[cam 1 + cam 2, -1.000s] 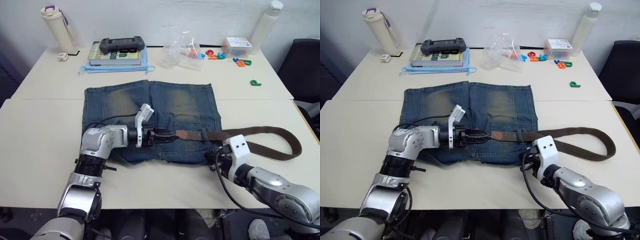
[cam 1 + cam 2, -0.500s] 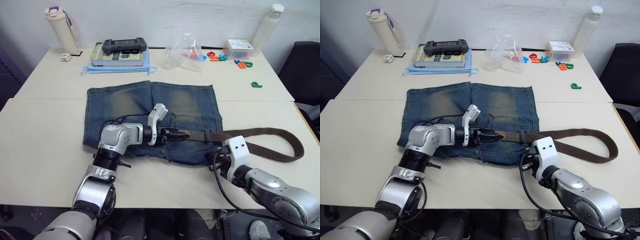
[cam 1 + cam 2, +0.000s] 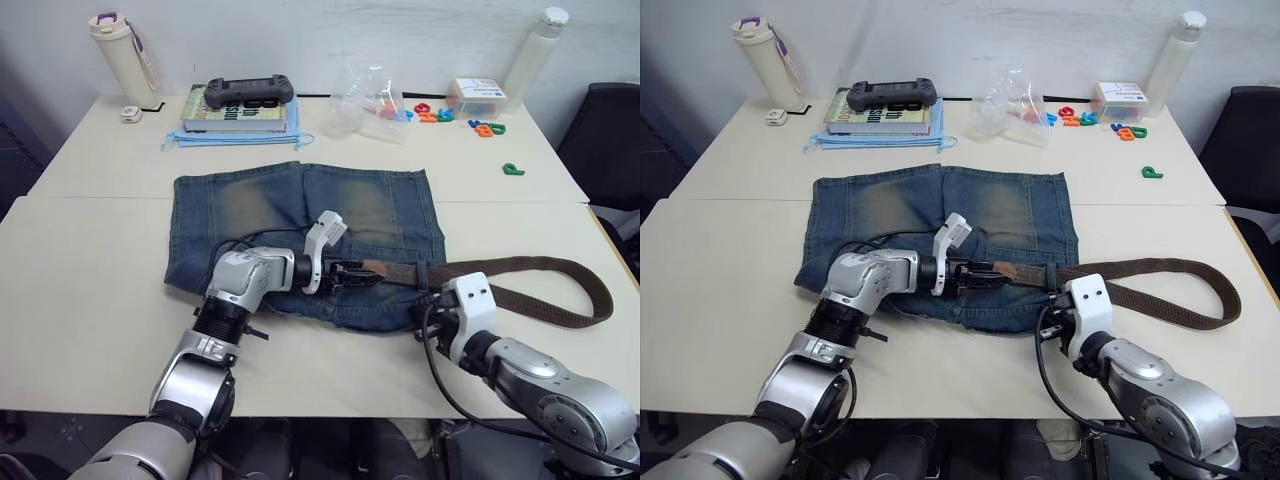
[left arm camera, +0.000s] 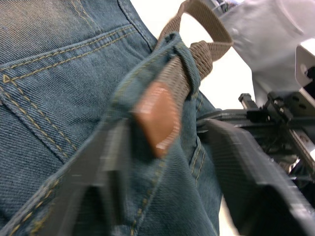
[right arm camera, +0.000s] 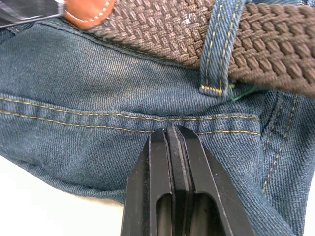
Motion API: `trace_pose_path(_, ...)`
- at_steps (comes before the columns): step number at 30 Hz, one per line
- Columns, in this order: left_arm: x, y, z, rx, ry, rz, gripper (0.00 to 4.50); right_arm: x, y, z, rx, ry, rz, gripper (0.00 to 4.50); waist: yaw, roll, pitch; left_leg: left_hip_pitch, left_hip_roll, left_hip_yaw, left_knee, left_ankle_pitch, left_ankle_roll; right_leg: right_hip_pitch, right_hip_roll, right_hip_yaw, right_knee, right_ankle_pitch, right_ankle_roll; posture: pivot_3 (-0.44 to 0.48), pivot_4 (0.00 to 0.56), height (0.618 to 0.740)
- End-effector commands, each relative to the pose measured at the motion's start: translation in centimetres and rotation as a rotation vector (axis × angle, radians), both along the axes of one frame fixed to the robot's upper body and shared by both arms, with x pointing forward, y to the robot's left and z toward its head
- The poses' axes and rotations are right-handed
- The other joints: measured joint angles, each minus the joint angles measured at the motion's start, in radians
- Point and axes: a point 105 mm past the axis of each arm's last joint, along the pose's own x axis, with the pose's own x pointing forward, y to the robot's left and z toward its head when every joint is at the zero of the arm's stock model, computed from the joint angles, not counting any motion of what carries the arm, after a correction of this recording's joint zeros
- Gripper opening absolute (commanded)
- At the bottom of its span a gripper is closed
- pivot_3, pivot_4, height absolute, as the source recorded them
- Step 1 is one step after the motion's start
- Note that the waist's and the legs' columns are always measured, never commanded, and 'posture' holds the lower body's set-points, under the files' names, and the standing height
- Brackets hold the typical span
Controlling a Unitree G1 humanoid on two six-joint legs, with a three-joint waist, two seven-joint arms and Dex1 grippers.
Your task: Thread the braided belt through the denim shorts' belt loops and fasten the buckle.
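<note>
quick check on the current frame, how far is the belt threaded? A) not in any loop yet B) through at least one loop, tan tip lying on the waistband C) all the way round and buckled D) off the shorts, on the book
B: the braided belt passes under a belt loop on the denim shorts, and its tan tip lies between the fingers of the left tool.

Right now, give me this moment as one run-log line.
belt: through one loop | left tool: open around tan belt tip | right tool: shut, pressing shorts | buckle: not fastened
</note>
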Motion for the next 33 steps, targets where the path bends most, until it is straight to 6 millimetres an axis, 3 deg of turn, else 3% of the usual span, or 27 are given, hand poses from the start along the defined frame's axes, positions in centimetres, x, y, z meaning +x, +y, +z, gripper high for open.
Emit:
trace_pose_path(1, -0.4, -1.1, 0.3, -0.064, 0.061, -0.015, 0.89, -0.7, 1.3, -0.5, 0.019, 0.033, 0.053, 0.0, 0.0, 0.0, 0.0, 0.0, 0.0, 0.0, 0.0, 0.0, 0.0, 0.0, 0.0, 0.0, 0.0, 0.0, 0.0, 0.0, 0.15, 0.667)
trace_pose_path(2, -0.5, -1.2, 0.4, -0.072, 0.066, -0.015, 0.51, -0.7, 1.3, -0.5, 0.019, 0.034, 0.054, 0.0, 0.0, 0.0, 0.0, 0.0, 0.0, 0.0, 0.0, 0.0, 0.0, 0.0, 0.0, 0.0, 0.0, 0.0, 0.0, 0.0, 0.15, 0.667)
trace_pose_path(7, -0.6, -1.3, 0.3, -0.069, 0.07, -0.016, 0.51, -0.8, 1.4, -0.5, 0.02, 0.035, 0.057, 0.0, -0.001, 0.0, 0.0, 0.0, 0.0, 0.0, 0.0, 0.0, 0.0, 0.0, 0.0, 0.0, 0.0, 0.0, 0.0, 0.0, 0.15, 0.667)
trace_pose_path(11, -0.7, -0.3, 1.1, -0.085, 0.043, -0.023, 0.51, -0.7, 1.5, -0.4, 0.017, 0.033, 0.058, 0.0, -0.002, 0.0, 0.0, 0.0, 0.0, 0.0, 0.0, 0.0, 0.0, 0.0, 0.0, 0.0, 0.0, 0.0, 0.0, 0.0, 0.15, 0.667)
trace_pose_path(15, -1.2, 2.2, 2.6, -0.12, 0.022, -0.029, 0.51, -0.7, 1.2, -0.5, 0.003, 0.036, 0.046, 0.0, -0.006, 0.0, 0.0, 0.0, 0.0, 0.0, -0.003, 0.0, -0.001, -0.002, 0.0, 0.0, 0.0, 0.0, 0.0, 0.0, 0.15, 0.667)
trace_pose_path(20, -3.3, 5.5, 6.0, -0.214, -0.059, -0.069, 0.51, -0.7, 0.7, -0.8, -0.011, 0.046, 0.024, 0.0, -0.011, 0.001, 0.0, -0.002, 0.0, 0.0, -0.006, 0.005, -0.009, -0.006, 0.0, 0.0, 0.0, 0.0, -0.001, 0.0, 0.15, 0.667)
trace_pose_path(27, -4.7, 7.2, 7.0, -0.145, -0.184, -0.051, 0.51, -0.5, 0.9, -0.9, -0.006, 0.048, 0.022, 0.0, -0.023, 0.001, 0.001, -0.002, 0.0, 0.001, -0.009, 0.006, -0.01, -0.007, 0.0, 0.001, 0.001, 0.0, -0.002, 0.0, 0.15, 0.667)
trace_pose_path(33, -2.4, 12.1, 5.6, -0.073, -0.169, 0.167, 0.51, -0.3, 0.9, -1.0, -0.007, 0.052, 0.025, 0.0, -0.027, 0.001, 0.001, -0.001, 0.0, 0.001, -0.01, 0.007, -0.009, -0.008, 0.001, 0.002, 0.001, 0.001, -0.002, 0.0, 0.15, 0.667)
